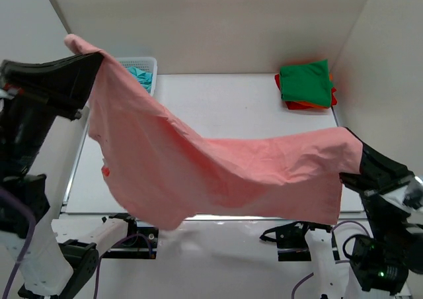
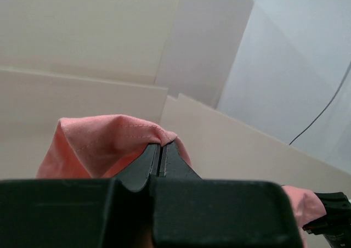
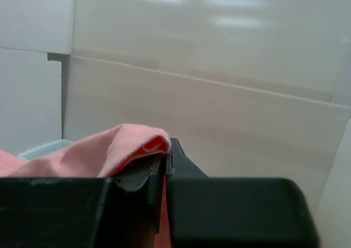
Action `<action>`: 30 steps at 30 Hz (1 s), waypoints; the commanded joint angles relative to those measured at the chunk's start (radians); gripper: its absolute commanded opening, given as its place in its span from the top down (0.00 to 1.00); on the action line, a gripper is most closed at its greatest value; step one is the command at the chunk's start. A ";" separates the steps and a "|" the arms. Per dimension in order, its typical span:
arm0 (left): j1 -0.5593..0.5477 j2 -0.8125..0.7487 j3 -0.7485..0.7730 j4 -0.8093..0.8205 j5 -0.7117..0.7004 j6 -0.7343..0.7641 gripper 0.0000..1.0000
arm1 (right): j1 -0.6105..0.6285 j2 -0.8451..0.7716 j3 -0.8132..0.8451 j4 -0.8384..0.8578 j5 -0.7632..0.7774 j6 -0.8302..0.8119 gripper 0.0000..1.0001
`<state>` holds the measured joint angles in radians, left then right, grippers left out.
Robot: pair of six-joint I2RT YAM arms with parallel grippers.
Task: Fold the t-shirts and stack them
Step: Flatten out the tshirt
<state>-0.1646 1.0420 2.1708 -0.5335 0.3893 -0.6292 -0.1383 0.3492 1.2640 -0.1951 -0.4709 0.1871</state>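
The salmon pink t-shirt [image 1: 198,167] hangs in the air, stretched between both arms above the table's near half. My left gripper [image 1: 92,57] is shut on its upper left corner, held high; the wrist view shows cloth [image 2: 104,141] pinched between the closed jaws. My right gripper [image 1: 353,140] is shut on the right corner, lower; cloth [image 3: 126,146] bunches over its jaws. A folded green t-shirt [image 1: 305,82] lies on red and orange t-shirts [image 1: 310,104] at the back right. A teal t-shirt [image 1: 140,77] lies in the basket.
The white mesh basket [image 1: 147,64] stands at the back left of the white table [image 1: 238,107]. White walls enclose the back and sides. The right arm's tip [image 2: 334,218] shows at the left wrist view's lower right.
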 commanded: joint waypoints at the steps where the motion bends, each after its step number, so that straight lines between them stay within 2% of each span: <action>1: 0.008 0.032 -0.167 0.073 0.010 0.017 1.00 | 0.000 0.007 -0.159 0.107 -0.015 0.055 1.00; 7: -0.009 0.065 -0.604 0.304 -0.065 0.071 1.00 | -0.017 0.008 -0.547 0.336 -0.077 0.173 1.00; 11: -0.024 0.205 -0.753 0.470 -0.122 0.109 1.00 | 0.017 0.117 -0.754 0.457 -0.035 0.161 1.00; 13: -0.024 0.321 -0.747 0.509 -0.136 0.124 1.00 | 0.031 0.216 -0.805 0.564 -0.009 0.163 1.00; 15: -0.030 0.473 -0.654 0.517 -0.153 0.155 1.00 | 0.046 0.400 -0.830 0.649 0.026 0.146 1.00; 16: -0.033 0.594 -0.610 0.515 -0.171 0.173 0.96 | 0.051 0.462 -0.822 0.704 0.052 0.138 1.00; 17: -0.036 0.725 -0.507 0.488 -0.214 0.184 0.81 | 0.054 0.585 -0.789 0.720 0.084 0.134 0.98; 18: -0.033 0.871 -0.373 0.462 -0.245 0.200 0.66 | 0.055 0.732 -0.700 0.718 0.121 0.127 0.71; 19: -0.030 0.939 -0.292 0.433 -0.254 0.195 0.57 | 0.060 0.807 -0.645 0.651 0.185 0.120 0.57; 20: -0.024 1.049 -0.149 0.379 -0.298 0.180 0.54 | 0.068 0.932 -0.514 0.595 0.242 0.117 0.42; 21: -0.013 1.094 -0.038 0.339 -0.302 0.168 0.50 | 0.071 1.032 -0.395 0.483 0.349 0.126 0.28; 22: -0.006 1.156 0.013 0.319 -0.306 0.145 0.45 | 0.059 1.068 -0.349 0.409 0.373 0.126 0.20; 24: 0.002 1.185 0.072 0.238 -0.300 0.108 0.43 | 0.043 1.122 -0.260 0.309 0.437 0.161 0.20; 25: -0.001 1.161 0.054 0.221 -0.312 0.115 0.42 | 0.040 1.111 -0.268 0.280 0.455 0.157 0.21; 26: -0.007 1.094 -0.035 0.227 -0.334 0.144 0.41 | 0.045 1.079 -0.284 0.270 0.504 0.163 0.23; 27: -0.018 1.043 -0.186 0.277 -0.346 0.161 0.41 | 0.052 1.033 -0.331 0.263 0.521 0.158 0.27; 28: -0.026 0.939 -0.274 0.311 -0.348 0.163 0.41 | 0.057 1.009 -0.360 0.267 0.537 0.158 0.30; 30: -0.033 0.769 -0.602 0.424 -0.365 0.137 0.41 | 0.048 0.918 -0.466 0.240 0.525 0.190 0.31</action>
<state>-0.1738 2.1201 1.7912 -0.2123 0.0685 -0.4889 -0.0875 1.3849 0.8845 0.1108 -0.0364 0.3458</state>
